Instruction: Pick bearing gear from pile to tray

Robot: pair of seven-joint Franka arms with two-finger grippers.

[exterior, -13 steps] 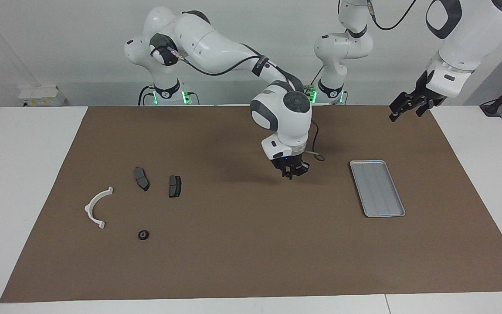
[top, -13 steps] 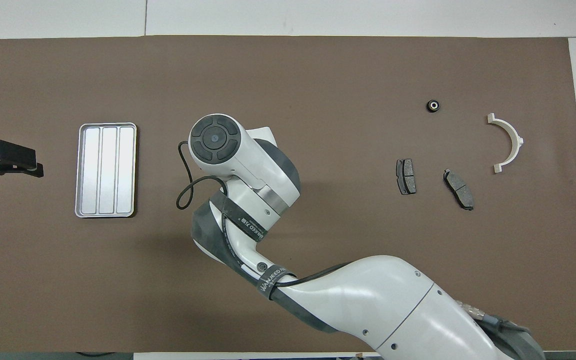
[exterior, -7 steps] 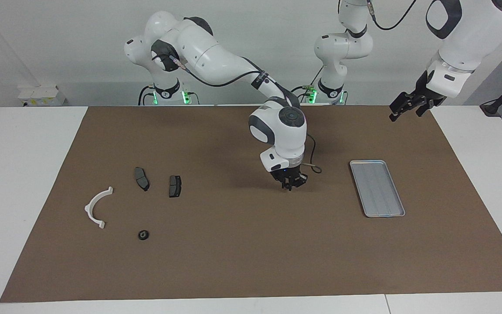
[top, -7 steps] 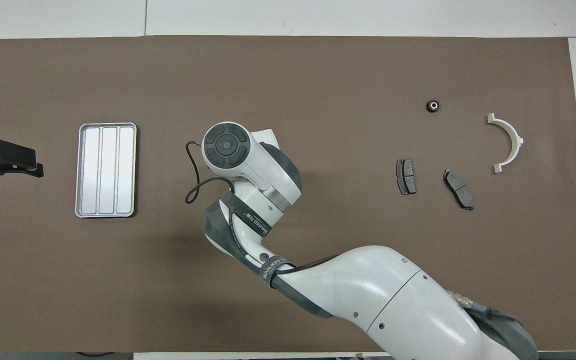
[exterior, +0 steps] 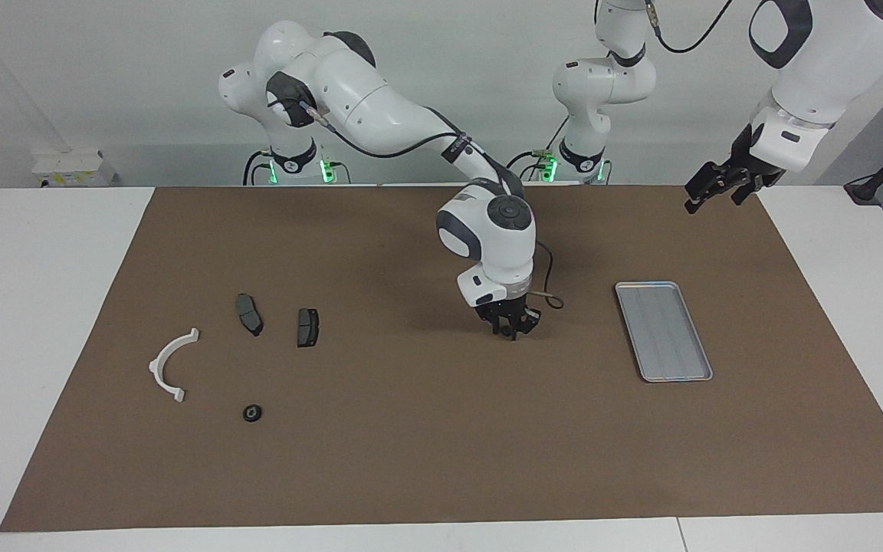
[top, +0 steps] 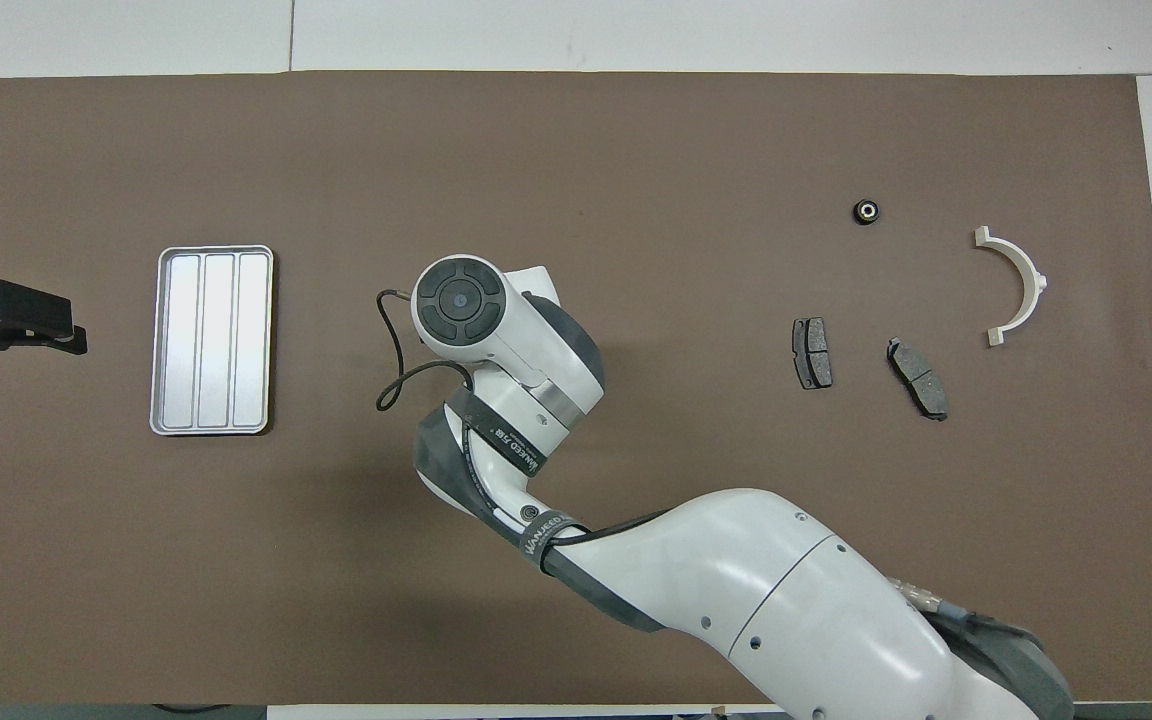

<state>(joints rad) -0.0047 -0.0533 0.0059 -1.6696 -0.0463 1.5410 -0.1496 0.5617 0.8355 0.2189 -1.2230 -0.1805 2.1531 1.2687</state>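
Note:
The pile lies toward the right arm's end of the brown mat: a white half-ring bracket (exterior: 156, 366) (top: 1034, 283), two dark brake pads (exterior: 249, 313) (exterior: 307, 327) (top: 812, 353) (top: 918, 378), and one small black round bearing gear (exterior: 252, 413) (top: 867, 211). The silver tray (exterior: 664, 331) (top: 213, 340) lies bare toward the left arm's end. My right gripper (exterior: 514, 326) hangs low over the mat's middle, between pile and tray. The overhead view hides it under its wrist. My left gripper (exterior: 717, 188) (top: 6, 320) waits open and raised by the mat's edge next to the tray.
The brown mat (exterior: 411, 460) covers most of the white table. A black cable (top: 391, 370) loops off the right wrist. The right arm's forearm spans the mat's near part in the overhead view (top: 786, 600).
My right gripper has come down closer to the mat and shifted slightly toward the pile's end. The left arm and the parts have not moved.

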